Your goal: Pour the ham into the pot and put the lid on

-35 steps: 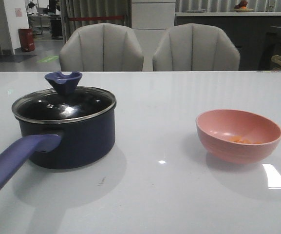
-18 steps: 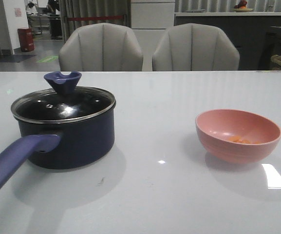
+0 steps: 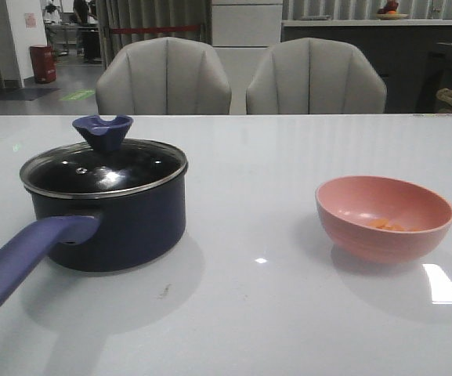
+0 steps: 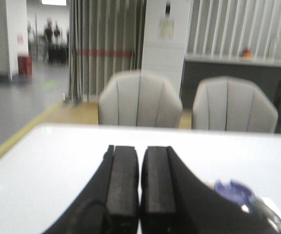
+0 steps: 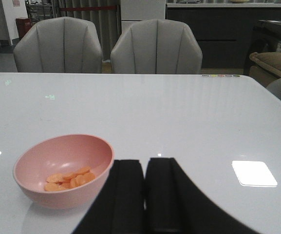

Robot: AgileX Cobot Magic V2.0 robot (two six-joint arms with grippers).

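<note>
The dark navy pot (image 3: 112, 223) stands at the table's left, its long purple-blue handle (image 3: 22, 262) pointing toward the near edge. The glass lid (image 3: 104, 167) rests on it, blue knob (image 3: 103, 131) on top; the knob (image 4: 234, 191) also shows in the left wrist view. A pink bowl (image 3: 384, 217) at the right holds the orange ham bits (image 3: 386, 225), which show better in the right wrist view (image 5: 69, 179) inside the bowl (image 5: 62, 170). My left gripper (image 4: 140, 156) is slightly open and empty, beside the pot. My right gripper (image 5: 144, 168) is slightly open and empty, next to the bowl.
Two grey chairs (image 3: 163, 78) (image 3: 316, 78) stand behind the table's far edge. A white glossy table (image 3: 249, 298) stretches between pot and bowl. A bright light reflection (image 3: 443, 283) lies near the bowl.
</note>
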